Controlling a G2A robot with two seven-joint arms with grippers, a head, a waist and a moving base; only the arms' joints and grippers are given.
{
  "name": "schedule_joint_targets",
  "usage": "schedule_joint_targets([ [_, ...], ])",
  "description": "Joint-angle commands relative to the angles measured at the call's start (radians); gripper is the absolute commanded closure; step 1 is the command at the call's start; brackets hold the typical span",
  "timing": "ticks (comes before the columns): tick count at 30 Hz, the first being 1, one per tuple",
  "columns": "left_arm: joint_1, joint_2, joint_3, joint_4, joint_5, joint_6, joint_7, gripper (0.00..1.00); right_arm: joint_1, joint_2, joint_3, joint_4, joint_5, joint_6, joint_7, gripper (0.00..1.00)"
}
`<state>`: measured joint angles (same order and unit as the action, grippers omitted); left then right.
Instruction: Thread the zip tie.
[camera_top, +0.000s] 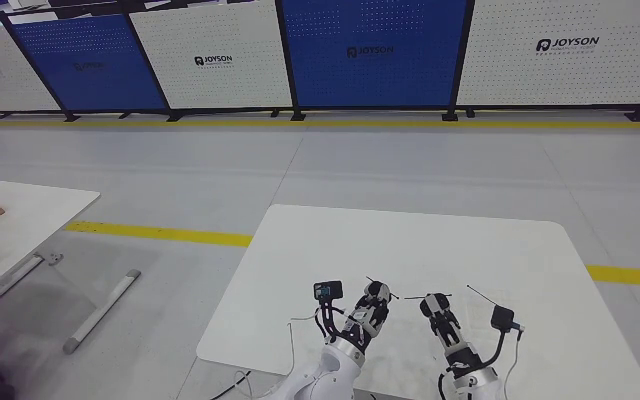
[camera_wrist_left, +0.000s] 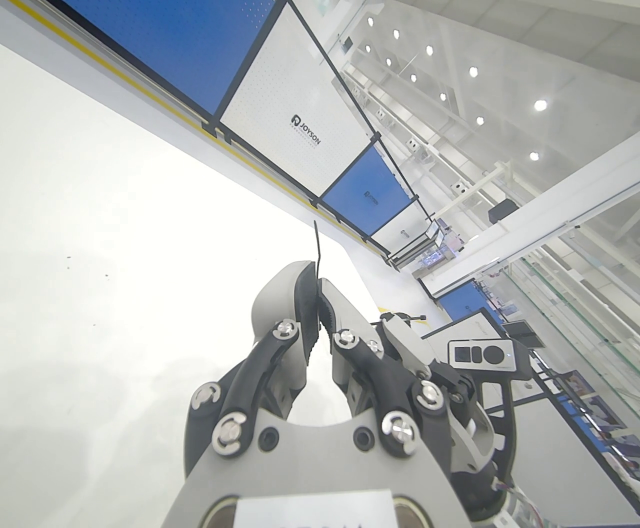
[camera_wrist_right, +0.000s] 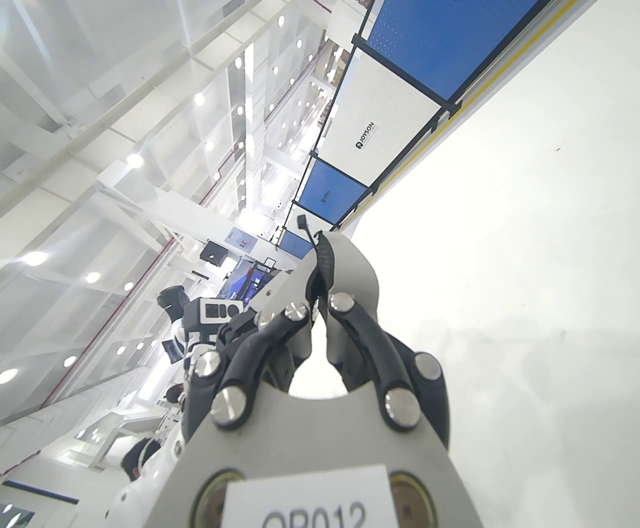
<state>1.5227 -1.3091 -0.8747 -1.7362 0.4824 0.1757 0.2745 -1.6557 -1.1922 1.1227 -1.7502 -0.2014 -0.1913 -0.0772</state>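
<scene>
Thin black plastic zip tie (camera_wrist_left: 317, 247) was held in each pincer above the white desk (camera_top: 420, 240): left one's head end pointed at right pincer, right one's tail pointed at left pincer. Risk: bendy tail could miss the head's slot or twist in the grip. Blue and white wall panels (camera_top: 330, 60) carried logos; left unread.

One zip tie (camera_wrist_left: 317, 250) each in left tool (camera_wrist_left: 317, 286) and right tool (camera_wrist_right: 320, 262), above table (camera_top: 400, 240).

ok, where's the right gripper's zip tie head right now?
In the right wrist view the zip tie head sticks out past the tips of the shut right gripper, over the table, beside the left gripper.
</scene>
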Motion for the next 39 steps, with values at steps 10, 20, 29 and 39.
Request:
schedule_joint_targets([
  [10,0.0,0.0,0.0,0.0,0.0,0.0,0.0,1.0,0.002,-0.01,-0.024,0.013,0.019,0.038,0.015,1.0],
  [20,0.0,0.0,0.0,0.0,0.0,0.0,0.0,1.0,-0.003,-0.016,-0.019,0.001,0.031,0.038,-0.014,1.0],
  [29,0.0,0.0,0.0,0.0,0.0,0.0,0.0,1.0,0.018,-0.03,-0.041,0.011,0.052,0.092,-0.023,1.0],
  [39,0.0,0.0,0.0,0.0,0.0,0.0,0.0,1.0,0.008,-0.032,-0.029,0.007,0.062,0.077,-0.029,1.0],
])
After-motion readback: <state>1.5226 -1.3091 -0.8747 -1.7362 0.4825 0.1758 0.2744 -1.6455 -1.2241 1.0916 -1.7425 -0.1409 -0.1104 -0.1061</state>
